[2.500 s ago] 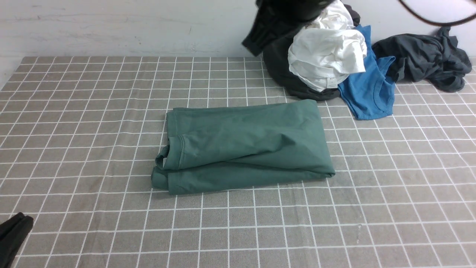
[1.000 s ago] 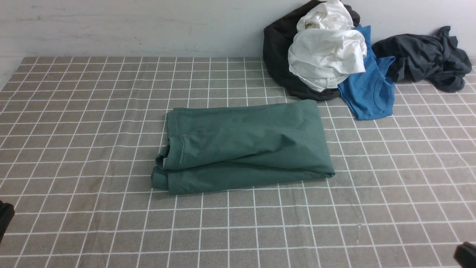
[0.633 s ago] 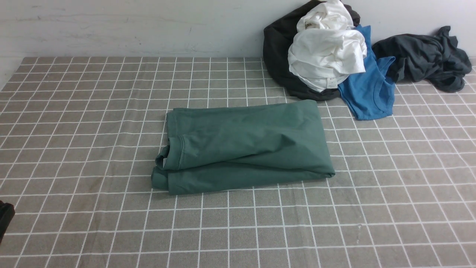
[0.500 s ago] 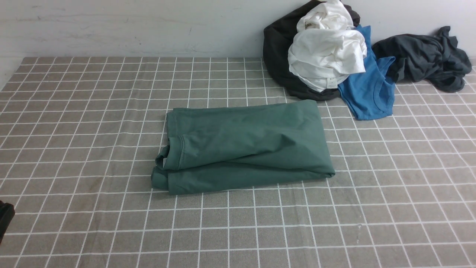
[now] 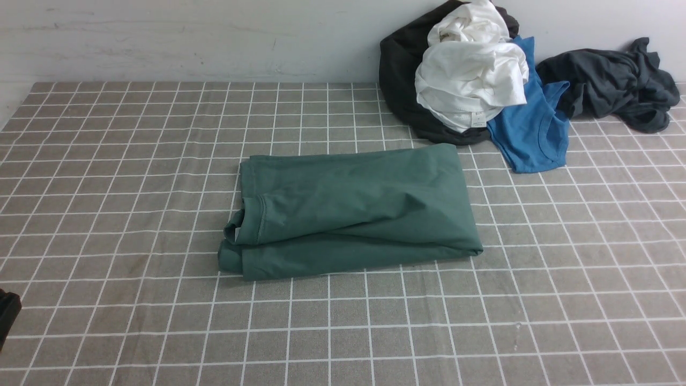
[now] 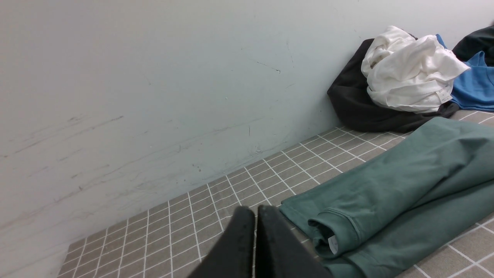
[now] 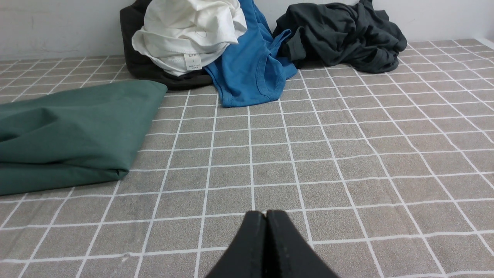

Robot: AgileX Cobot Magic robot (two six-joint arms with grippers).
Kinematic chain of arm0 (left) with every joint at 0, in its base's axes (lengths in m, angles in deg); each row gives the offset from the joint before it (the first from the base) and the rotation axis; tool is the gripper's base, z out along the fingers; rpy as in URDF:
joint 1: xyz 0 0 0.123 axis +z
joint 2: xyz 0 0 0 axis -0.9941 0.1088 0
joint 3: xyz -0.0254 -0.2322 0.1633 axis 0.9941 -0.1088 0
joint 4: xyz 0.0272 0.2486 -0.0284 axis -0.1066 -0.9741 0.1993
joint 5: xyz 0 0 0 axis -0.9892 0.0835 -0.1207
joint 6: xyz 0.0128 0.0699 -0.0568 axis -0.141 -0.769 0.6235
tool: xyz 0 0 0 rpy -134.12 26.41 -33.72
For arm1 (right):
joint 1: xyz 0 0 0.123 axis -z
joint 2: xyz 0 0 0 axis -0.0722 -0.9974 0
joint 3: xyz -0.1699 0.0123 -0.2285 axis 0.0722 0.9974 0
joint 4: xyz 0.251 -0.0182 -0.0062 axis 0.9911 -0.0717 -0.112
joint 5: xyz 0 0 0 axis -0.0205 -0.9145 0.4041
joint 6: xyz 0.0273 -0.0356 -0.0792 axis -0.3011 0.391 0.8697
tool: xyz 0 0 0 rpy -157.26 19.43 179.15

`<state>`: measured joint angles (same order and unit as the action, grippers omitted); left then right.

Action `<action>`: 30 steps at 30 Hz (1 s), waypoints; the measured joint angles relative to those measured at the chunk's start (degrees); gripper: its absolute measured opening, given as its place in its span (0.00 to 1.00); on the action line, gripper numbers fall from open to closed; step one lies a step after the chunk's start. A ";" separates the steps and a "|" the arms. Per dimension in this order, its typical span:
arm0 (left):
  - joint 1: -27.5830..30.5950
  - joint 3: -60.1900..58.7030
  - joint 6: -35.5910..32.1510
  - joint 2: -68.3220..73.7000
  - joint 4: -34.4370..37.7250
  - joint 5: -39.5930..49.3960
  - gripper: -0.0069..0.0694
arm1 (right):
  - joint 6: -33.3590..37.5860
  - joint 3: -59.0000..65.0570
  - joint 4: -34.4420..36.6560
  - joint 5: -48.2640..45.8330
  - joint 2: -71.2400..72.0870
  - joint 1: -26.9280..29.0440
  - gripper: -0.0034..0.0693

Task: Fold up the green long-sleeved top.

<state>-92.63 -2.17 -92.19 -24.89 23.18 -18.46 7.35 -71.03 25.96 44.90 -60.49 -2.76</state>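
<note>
Front view: your dark forest-green cotton long-sleeved top [image 5: 351, 209] lies folded at the centre of the grey checked tablecloth [image 5: 563, 279].
Both grippers, left [image 6: 255, 210] and right [image 7: 266, 214], have fingers pressed together, holding nothing; a crumpled white garment [image 5: 471, 80] sits at 1 o'clock.

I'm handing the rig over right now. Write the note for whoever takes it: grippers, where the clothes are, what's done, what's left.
Left gripper: shut, empty, off the cloth.
Right gripper: shut, empty, above bare tablecloth.
Green long-sleeved top: folded into a compact rectangle mid-table, collar end toward the robot's left.
Pile at the far right: white garment, blue sleeveless top, dark grey garment.
Done: the fold looks finished.
Left: probably nothing; tidy edges if wanted.
</note>
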 joint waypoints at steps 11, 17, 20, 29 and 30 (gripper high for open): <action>2.78 -7.52 2.48 -2.88 -7.36 -10.34 0.08 | 0.00 0.00 0.07 -0.07 0.00 0.00 0.03; 5.44 -9.85 18.11 -2.88 -11.58 -8.55 0.08 | 0.00 0.00 0.07 -0.07 0.00 0.05 0.03; 5.88 -9.91 24.10 -2.88 -14.76 5.25 0.08 | 0.00 0.00 0.07 -0.07 0.00 0.05 0.03; 6.45 -10.07 29.38 -2.88 -18.27 13.94 0.08 | 0.00 0.00 0.07 -0.12 0.00 0.05 0.03; 7.10 -10.08 30.90 -2.88 -18.96 13.94 0.08 | 0.00 0.00 0.07 -0.12 0.00 0.05 0.03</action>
<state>-85.53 -12.25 -61.29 -27.76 4.22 -4.53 7.35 -71.03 26.02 44.78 -60.49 -2.71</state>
